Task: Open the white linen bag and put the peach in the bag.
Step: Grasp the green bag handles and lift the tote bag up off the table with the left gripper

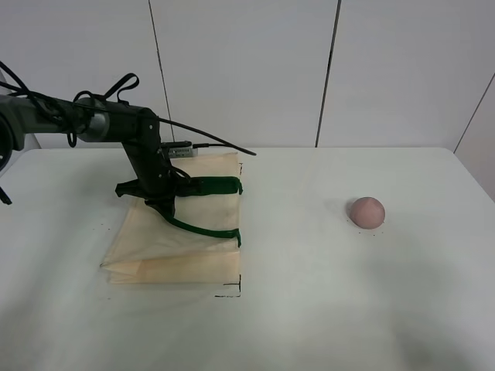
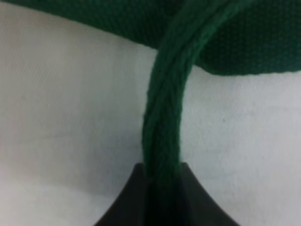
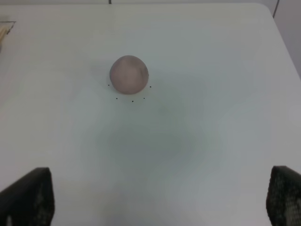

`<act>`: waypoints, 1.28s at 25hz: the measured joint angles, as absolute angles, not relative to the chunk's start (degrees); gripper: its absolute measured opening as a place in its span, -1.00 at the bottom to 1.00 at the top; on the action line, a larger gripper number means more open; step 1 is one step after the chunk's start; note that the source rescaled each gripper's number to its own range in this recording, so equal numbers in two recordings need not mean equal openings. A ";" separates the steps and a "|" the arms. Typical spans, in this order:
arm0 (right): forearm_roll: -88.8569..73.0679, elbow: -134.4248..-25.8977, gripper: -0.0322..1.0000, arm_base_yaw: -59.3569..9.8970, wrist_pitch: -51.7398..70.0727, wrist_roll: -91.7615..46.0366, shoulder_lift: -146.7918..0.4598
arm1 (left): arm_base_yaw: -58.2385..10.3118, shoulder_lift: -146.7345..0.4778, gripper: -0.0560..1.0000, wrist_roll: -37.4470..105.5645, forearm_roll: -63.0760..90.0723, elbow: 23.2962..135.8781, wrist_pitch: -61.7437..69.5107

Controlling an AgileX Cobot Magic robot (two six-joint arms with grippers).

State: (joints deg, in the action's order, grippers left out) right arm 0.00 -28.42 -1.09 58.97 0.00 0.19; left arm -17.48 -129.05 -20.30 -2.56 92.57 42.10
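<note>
The white linen bag (image 1: 166, 247) lies flat on the left of the table, its dark green handles (image 1: 213, 185) at its right end. My left gripper (image 1: 160, 202) points down over the bag and is shut on one green handle strap (image 2: 164, 117), which runs up from between the dark fingers (image 2: 127, 202) over cream fabric (image 2: 61, 117). The peach (image 1: 366, 211) sits alone on the right of the table. In the right wrist view the peach (image 3: 129, 74) lies ahead of my right gripper (image 3: 157, 200), which is open, empty and well short of it.
The white table (image 1: 325, 309) ends at a panelled wall behind. A black corner mark (image 1: 232, 292) is drawn at the bag's near right corner. Small dots (image 3: 132, 100) ring the peach. A black cable (image 1: 216, 143) trails from the left arm.
</note>
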 joint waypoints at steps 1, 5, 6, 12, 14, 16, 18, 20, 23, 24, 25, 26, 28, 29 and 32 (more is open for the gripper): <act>0.00 -28.42 1.00 -1.09 58.97 0.00 0.19 | -17.48 -128.82 -0.89 -20.30 -2.56 93.05 43.05; 0.00 -28.42 1.00 -1.09 58.97 0.00 0.19 | -17.48 -126.95 -0.89 -19.18 -2.69 98.77 50.64; 0.00 -28.42 1.00 -1.09 58.97 0.00 0.19 | -17.48 -126.27 -0.89 -18.42 -2.69 101.06 53.21; 0.00 -28.42 1.00 -1.09 58.97 0.00 0.19 | -17.48 -123.42 -0.89 -12.55 -2.63 116.73 66.95; 0.00 -28.42 1.00 -1.09 58.97 0.00 0.19 | -17.48 -122.67 -0.89 -11.27 -2.63 121.21 67.00; 0.00 -28.42 1.00 -1.09 58.97 0.00 0.19 | -17.59 -121.23 -0.89 -10.59 -2.16 122.72 67.05; 0.00 -28.42 1.00 -1.09 58.97 0.00 0.19 | -17.66 -119.13 -0.89 -10.18 -1.58 122.89 67.05; 0.00 -28.42 1.00 -1.09 58.97 0.00 0.19 | -17.72 -116.90 -0.89 -9.89 -1.32 122.89 67.10; 0.00 -28.42 1.00 -1.09 58.97 0.00 0.19 | -17.86 -113.70 -0.89 -9.77 -1.27 122.89 67.11; 0.00 -28.42 1.00 -1.09 58.97 0.00 0.19 | -17.86 -112.80 -0.89 -9.77 -1.27 122.89 67.16; 0.00 -28.42 1.00 -1.09 58.97 0.00 0.07 | -17.86 -112.09 -0.89 -9.77 -1.27 122.89 67.16; 0.00 -28.42 1.00 -1.09 58.97 0.00 -0.55 | -17.86 -111.77 -0.89 -9.77 -1.19 122.89 67.16; 0.00 -28.42 1.00 -1.09 58.97 0.00 -3.60 | -17.86 -111.03 -0.89 -9.51 -0.86 122.89 67.16; 0.00 -28.42 1.00 -1.09 58.97 0.00 -6.34 | -17.86 -110.95 -0.89 -9.51 -0.86 122.89 67.16; 0.00 -30.18 1.00 -1.09 58.44 0.00 -17.43 | -17.86 -110.69 -0.89 -9.44 -0.86 122.89 67.16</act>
State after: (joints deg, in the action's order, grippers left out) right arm 0.00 -30.18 -1.09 58.44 0.00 -17.43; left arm -17.86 -110.69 -9.44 -0.86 122.89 67.16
